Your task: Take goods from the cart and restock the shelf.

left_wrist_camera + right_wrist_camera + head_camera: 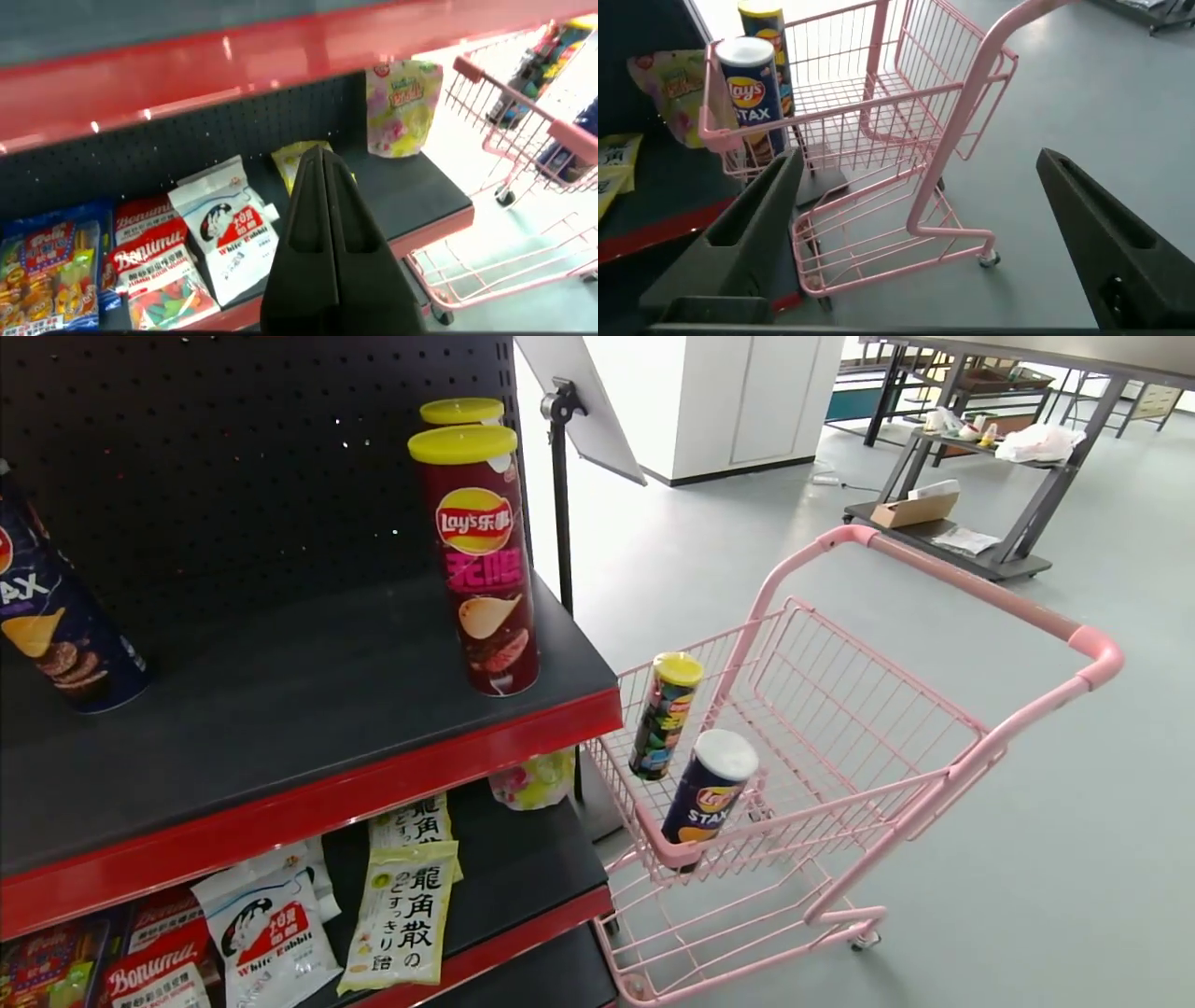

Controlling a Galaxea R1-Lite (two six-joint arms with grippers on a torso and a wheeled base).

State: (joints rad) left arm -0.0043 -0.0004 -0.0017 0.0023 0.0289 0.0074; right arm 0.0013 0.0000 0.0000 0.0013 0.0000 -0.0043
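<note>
A pink cart (934, 728) stands to the right of the shelf (308, 709). Two chip cans stand in its basket: a dark one with a yellow lid (665, 714) and a blue one with a white lid (709, 789). On the upper shelf board stand a red can (481, 569), a second yellow-lidded can (462, 411) behind it, and a blue can (56, 625) at the far left. My right gripper (920, 159) is open, low beside the cart (971, 84), facing the blue can (752, 93). My left gripper (322, 159) is shut and empty before the lower shelf.
Snack bags lie on the lower shelf: a white one (229, 229), red packs (149, 266), a yellow-green pouch (402, 103). A pole with a tilted board (560, 476) stands by the shelf's right end. Tables (971, 476) stand far back; open grey floor lies right of the cart.
</note>
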